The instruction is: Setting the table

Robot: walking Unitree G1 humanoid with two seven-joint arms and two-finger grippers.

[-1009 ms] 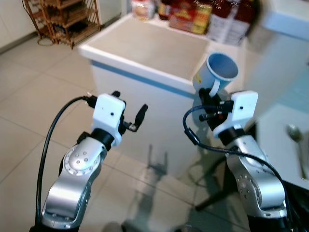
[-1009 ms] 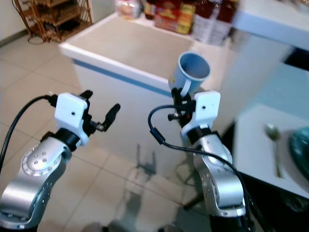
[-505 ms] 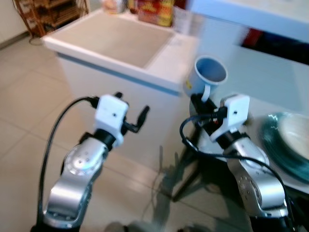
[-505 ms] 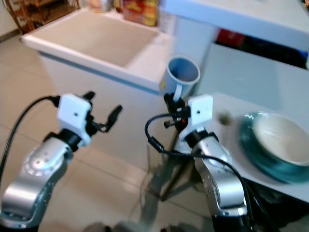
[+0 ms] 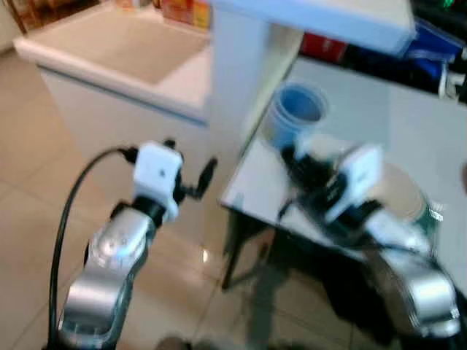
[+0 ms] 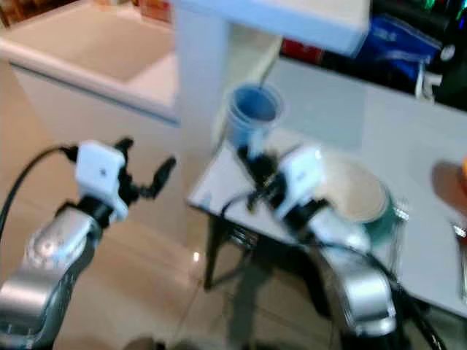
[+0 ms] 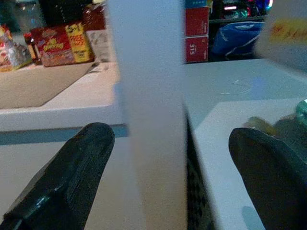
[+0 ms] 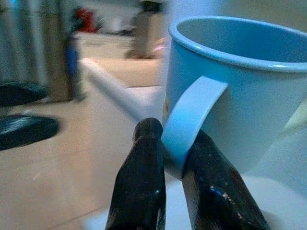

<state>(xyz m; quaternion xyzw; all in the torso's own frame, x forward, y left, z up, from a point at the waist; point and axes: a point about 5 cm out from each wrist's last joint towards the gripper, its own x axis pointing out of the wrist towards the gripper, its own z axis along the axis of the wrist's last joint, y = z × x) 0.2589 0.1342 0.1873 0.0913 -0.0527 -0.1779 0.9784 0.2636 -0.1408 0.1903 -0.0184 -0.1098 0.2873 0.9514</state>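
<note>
Above the near corner of the bench [image 5: 252, 191], a blue mug [image 5: 293, 119] is held upright by its handle [image 8: 188, 122], pinched between the closed fingers of the right hand [image 8: 178, 160], beside a teal plate [image 6: 379, 211], while the left hand [image 7: 168, 187] is held wide open and empty over the floor

Legible text: one item only. Red box [image 7: 196, 42], upper centre of left wrist view, carries white numerals, approx. "31". Print on red-yellow snack pkgs [image 7: 61, 44], upper left, too blurred to read.
</note>
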